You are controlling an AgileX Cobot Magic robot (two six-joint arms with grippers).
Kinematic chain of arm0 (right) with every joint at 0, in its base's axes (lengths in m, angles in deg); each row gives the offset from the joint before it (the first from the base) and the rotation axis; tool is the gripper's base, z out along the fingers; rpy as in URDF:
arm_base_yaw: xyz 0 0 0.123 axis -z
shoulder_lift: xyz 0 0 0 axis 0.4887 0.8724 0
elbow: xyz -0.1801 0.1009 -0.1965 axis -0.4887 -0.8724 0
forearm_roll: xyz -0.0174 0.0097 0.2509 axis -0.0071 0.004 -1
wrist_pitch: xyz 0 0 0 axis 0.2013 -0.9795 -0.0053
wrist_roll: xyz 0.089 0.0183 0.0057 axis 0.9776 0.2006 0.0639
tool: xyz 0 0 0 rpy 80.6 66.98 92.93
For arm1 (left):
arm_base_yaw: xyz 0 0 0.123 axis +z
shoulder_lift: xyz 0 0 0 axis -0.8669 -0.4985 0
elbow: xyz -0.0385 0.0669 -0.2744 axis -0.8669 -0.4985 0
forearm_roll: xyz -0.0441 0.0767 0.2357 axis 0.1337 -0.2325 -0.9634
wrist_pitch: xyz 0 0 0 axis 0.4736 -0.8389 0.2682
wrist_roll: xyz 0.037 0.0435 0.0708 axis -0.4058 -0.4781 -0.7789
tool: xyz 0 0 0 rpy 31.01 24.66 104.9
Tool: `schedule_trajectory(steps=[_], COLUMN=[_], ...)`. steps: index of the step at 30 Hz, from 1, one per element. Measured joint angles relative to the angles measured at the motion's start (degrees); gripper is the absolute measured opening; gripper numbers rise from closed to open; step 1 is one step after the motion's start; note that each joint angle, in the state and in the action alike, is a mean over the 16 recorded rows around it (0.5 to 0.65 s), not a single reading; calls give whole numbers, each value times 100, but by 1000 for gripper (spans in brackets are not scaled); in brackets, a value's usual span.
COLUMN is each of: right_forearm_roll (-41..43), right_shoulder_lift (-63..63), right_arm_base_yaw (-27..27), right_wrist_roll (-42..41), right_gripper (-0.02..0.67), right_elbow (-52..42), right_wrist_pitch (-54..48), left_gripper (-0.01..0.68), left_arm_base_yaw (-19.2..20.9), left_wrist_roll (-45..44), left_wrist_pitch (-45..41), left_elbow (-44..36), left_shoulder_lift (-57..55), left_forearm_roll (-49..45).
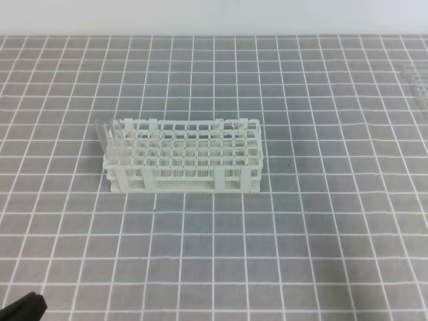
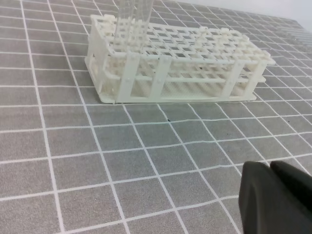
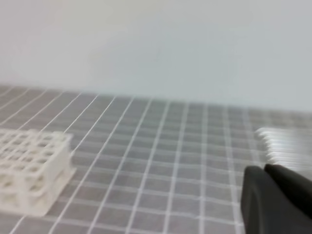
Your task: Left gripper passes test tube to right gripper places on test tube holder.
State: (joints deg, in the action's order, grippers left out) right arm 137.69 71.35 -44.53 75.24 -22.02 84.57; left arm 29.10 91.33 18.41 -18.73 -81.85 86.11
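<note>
The white test tube holder (image 1: 194, 160) stands mid-table on the grey grid mat. Clear test tubes (image 1: 107, 139) stand upright in its left end. In the left wrist view the holder (image 2: 195, 68) lies ahead, with the test tubes (image 2: 132, 19) rising out of its near-left corner. My left gripper (image 2: 270, 168) is low at the bottom right of that view, shut and empty, well short of the holder. Only its black tip (image 1: 24, 309) shows in the high view's bottom left corner. My right gripper (image 3: 265, 169) is shut and empty, far right of the holder (image 3: 31, 170).
A clear ridged object (image 1: 418, 83) lies at the far right edge of the mat, blurred in the right wrist view (image 3: 287, 144). The grey grid mat (image 1: 301, 234) surrounds the holder. A pale wall stands behind the table.
</note>
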Motion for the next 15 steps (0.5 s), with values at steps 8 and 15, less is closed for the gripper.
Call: schedule_trajectory(steps=[8,15], right_forearm_roll=[1,8], right_shoulder_lift=[-1631,-2078], right_arm_base_yaw=[854,976], right_wrist_roll=[156,318], right_gripper=[-13,-13], right_elbow=[-886,-1120], right_wrist_pitch=[287,361], left_gripper=[-1,-1], left_arm_base_yaw=[0,1], left_wrist_roll=[-1,-1], left_wrist_pitch=[-5,-5], left_elbow=[4,4], left_shoulder_lift=[2,4], left_forearm_roll=[1,1])
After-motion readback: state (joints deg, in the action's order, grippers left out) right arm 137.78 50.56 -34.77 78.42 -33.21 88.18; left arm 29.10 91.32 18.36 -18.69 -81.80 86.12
